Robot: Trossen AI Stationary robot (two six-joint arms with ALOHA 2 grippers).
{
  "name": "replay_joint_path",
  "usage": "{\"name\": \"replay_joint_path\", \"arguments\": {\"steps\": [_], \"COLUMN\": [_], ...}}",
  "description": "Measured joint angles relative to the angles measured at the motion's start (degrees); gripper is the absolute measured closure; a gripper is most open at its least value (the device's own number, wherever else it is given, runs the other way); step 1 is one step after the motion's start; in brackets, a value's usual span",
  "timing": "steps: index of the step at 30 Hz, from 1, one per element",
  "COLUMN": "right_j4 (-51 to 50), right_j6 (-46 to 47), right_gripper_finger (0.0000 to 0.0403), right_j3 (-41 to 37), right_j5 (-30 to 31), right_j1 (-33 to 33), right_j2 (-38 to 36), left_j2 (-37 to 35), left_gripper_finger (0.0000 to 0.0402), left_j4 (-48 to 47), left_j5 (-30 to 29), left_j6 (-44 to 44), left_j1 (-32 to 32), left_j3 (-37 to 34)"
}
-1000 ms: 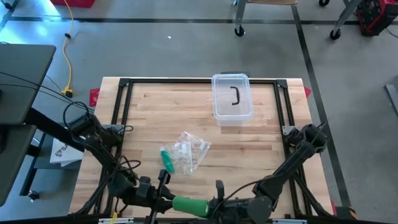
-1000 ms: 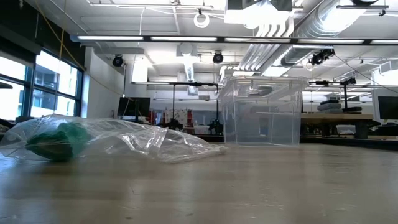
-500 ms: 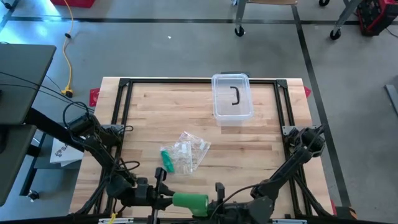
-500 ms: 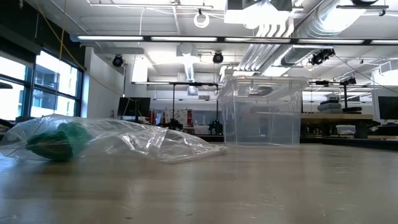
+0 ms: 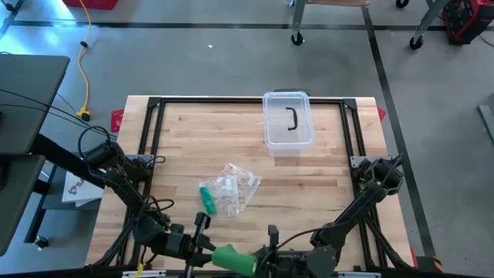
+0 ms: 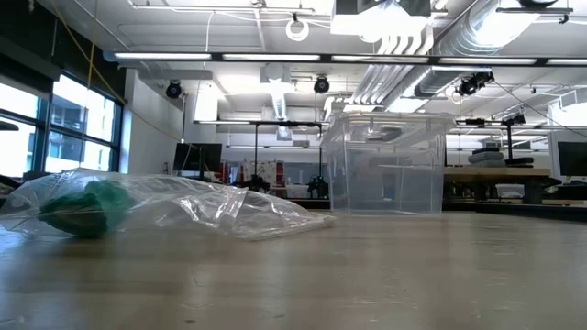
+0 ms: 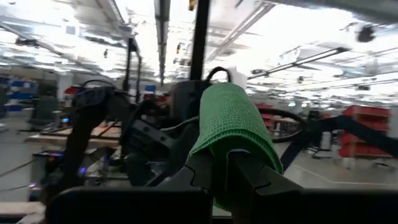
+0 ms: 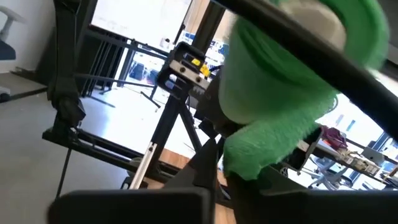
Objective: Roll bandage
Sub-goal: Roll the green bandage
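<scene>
A green bandage roll (image 5: pixel 234 260) hangs in the air over the table's near edge, between my two grippers. My left gripper (image 5: pixel 210 253) is shut on it from the left; the left wrist view shows the roll (image 7: pixel 233 124) sticking out past the fingers. My right gripper (image 5: pixel 262 261) is on the roll's right side, shut on the bandage; its wrist view shows the roll (image 8: pixel 280 74) with a loose green end hanging off it. A second green roll (image 5: pixel 207 198) lies inside a clear plastic bag (image 5: pixel 235 188) mid-table. My left gripper pinches the roll's near end (image 7: pixel 231 157) between its two fingers, coming about level from the table's left. The roll sticks out beyond the fingertips and is lifted clear of the table. My right gripper pinches the loose end of the bandage (image 8: pixel 249 158) where it comes off the roll, reaching from the table's right. The fingers partly hide the place of contact. The strip between roll and fingers is short.
A clear plastic box (image 5: pixel 289 122) with a dark handle on its lid stands at the far middle of the wooden table (image 5: pixel 185 139); the low view shows the box (image 6: pixel 390 165) behind the bag (image 6: pixel 165 206). A black frame runs along the table's edges.
The green roll has tipped a little and shifted slightly toward the table's near edge, still held between both grippers. The bag and the box have stayed where they were.
</scene>
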Motion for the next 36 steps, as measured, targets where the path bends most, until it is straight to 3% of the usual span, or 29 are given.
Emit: {"name": "replay_joint_path", "arguments": {"steps": [11,15,20,27,36], "right_j4": [-0.6,-0.2,1.5,6.5,2.7], "right_j6": [-0.3,-1.3,-5.4,-18.6,-16.0], "right_gripper_finger": [0.0235,0.0202,0.0200,0.0205,0.0205], "right_j3": [0.0,0.0,0.0,0.1,3.6], "right_j5": [1.3,1.3,1.7,-1.7,-9.6], "right_j1": [-0.9,-1.6,-2.5,-1.9,-1.6], "right_j2": [-0.2,-0.2,-0.2,-0.2,-0.3], "left_j2": [0.0,0.0,0.0,0.0,0.0], "left_gripper_finger": [0.0388,0.0388,0.0387,0.0387,0.0387], "left_j4": [0.2,0.5,1.2,2.3,3.1], "left_j5": [9.4,11.6,14.6,18.8,19.6], "left_j6": [-1.9,-1.9,-1.9,-1.9,-2.3], "left_j1": [0.0,0.0,0.0,0.0,1.0], "left_j3": [0.0,0.0,0.0,0.0,0.0]}}
